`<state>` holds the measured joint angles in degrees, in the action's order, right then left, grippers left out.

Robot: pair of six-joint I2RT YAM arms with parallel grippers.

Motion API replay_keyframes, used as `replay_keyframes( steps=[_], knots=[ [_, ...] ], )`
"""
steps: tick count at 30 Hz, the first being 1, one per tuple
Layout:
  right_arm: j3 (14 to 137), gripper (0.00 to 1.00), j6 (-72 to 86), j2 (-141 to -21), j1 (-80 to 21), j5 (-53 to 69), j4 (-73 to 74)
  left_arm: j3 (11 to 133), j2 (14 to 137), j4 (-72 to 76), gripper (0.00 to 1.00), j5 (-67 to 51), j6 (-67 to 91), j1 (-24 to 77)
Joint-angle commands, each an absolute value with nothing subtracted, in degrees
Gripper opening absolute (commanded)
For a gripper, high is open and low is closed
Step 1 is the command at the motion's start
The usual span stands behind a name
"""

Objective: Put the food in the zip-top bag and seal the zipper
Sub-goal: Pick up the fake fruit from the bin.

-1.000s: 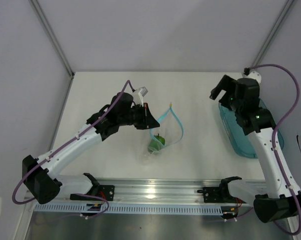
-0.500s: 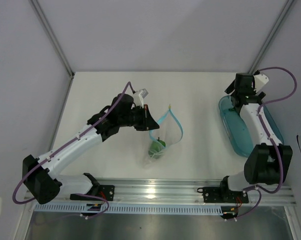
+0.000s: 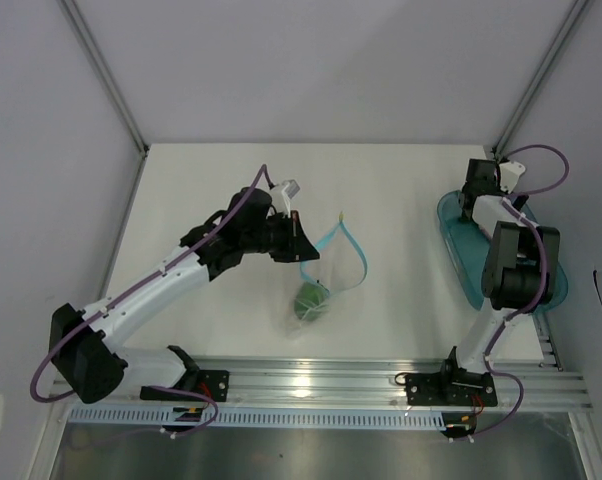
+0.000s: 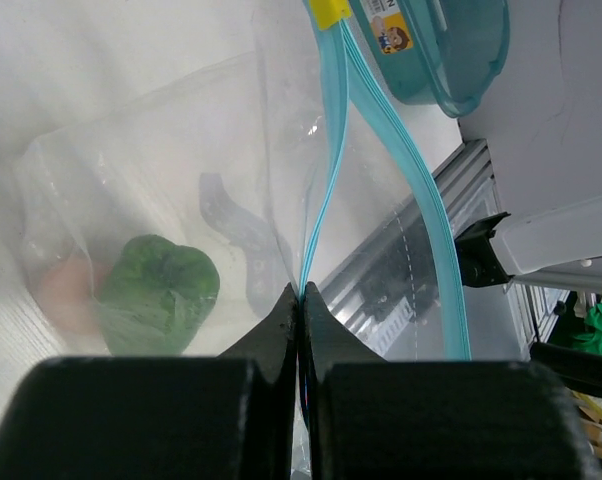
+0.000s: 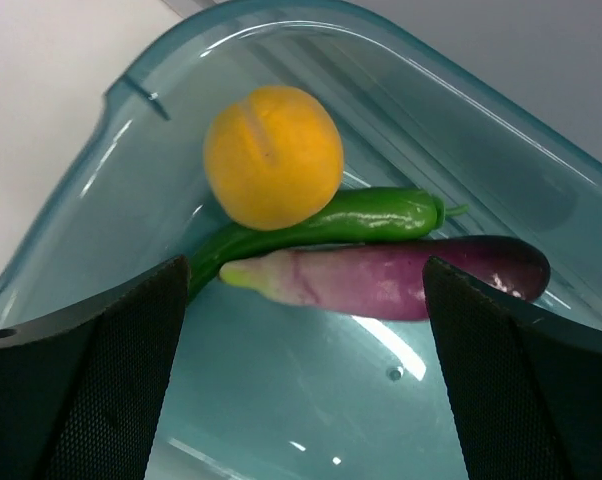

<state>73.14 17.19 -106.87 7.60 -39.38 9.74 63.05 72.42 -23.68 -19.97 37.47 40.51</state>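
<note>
Right arm: folded back since the prior view, right gripper [image 5: 303,300] now low over the tray [image 5: 281,50], jaws spread around green chili pepper [image 5: 273,155] and eggplant [image 5: 401,275], likely for pickup. Left gripper [image 4: 301,300]: pinching the zipper [image 4: 326,170], keeping the zip-top bag [image 4: 181,180] mouth raised for loading; bag shifted slightly. Contents: green bell pepper [image 4: 161,295], egg [image 4: 66,295].

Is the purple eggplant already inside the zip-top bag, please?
No, the eggplant lies in the teal tray, not in the zip-top bag.
</note>
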Motion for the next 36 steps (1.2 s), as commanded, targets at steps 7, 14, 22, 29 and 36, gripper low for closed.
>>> replay_keyframes(
  steps=[7, 14, 22, 29, 36],
  knots=[
    [77.4, 1.00, 13.4, -112.0, 9.3, -40.1, 1.8, 66.2, 75.8, -23.3, 0.00, -21.1, 36.5, 41.0],
    [79.6, 0.97, 13.9, -114.9, 11.0, -38.5, 1.9, 66.4, 76.9, -23.3, 0.01, -21.2, 36.1, 41.0],
    [83.0, 0.94, 13.9, -116.4, 12.1, -38.0, 4.3, 66.7, 78.1, -23.1, 0.01, -21.7, 36.1, 41.0],
    [85.3, 0.89, 13.8, -118.5, 12.8, -36.1, 6.8, 66.6, 77.8, -23.1, 0.01, -21.5, 35.9, 41.0],
    [85.8, 0.79, 14.0, -118.9, 13.0, -35.1, 8.4, 67.1, 78.0, -23.2, 0.00, -21.6, 35.9, 41.0]
  ],
)
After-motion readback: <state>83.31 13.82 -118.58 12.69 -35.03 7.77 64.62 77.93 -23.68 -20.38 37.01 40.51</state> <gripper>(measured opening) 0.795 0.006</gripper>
